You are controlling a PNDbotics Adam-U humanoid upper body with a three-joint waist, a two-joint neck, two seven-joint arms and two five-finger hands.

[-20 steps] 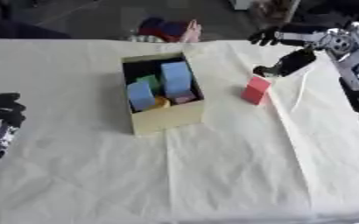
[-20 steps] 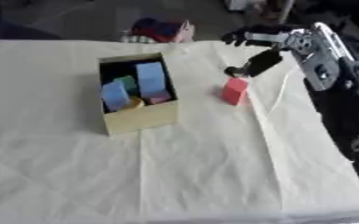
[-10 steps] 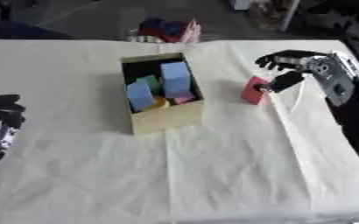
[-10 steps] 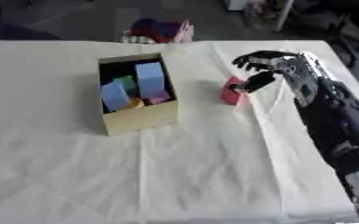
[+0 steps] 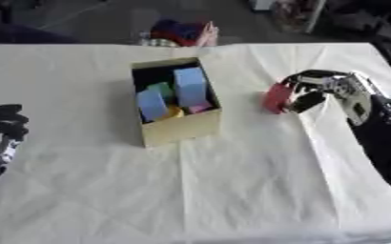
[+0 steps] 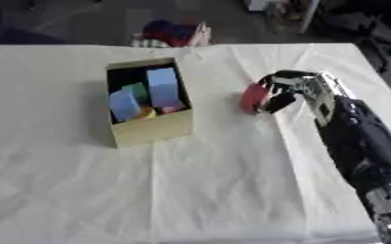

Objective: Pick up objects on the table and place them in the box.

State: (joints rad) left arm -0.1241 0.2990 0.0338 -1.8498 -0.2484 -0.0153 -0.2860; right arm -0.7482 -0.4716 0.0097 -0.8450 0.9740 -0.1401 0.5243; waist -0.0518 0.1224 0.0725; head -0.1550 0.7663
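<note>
Last block left on table
Box [image 5: 185,127] held several blocks; right hand [image 5: 320,90] curled round red block [image 5: 275,97]; left hand [image 5: 3,129] idle, fingers unclear

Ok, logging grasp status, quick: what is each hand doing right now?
Left hand: idle at the table's left edge, fingers curled, holding nothing.
Right hand: curled round the red block.

Creased matt cream cloth table cover [image 5: 232,181]; matt tan cardboard box [image 5: 180,128]; smooth red block [image 5: 275,97] beside right hand [image 5: 332,88].
</note>
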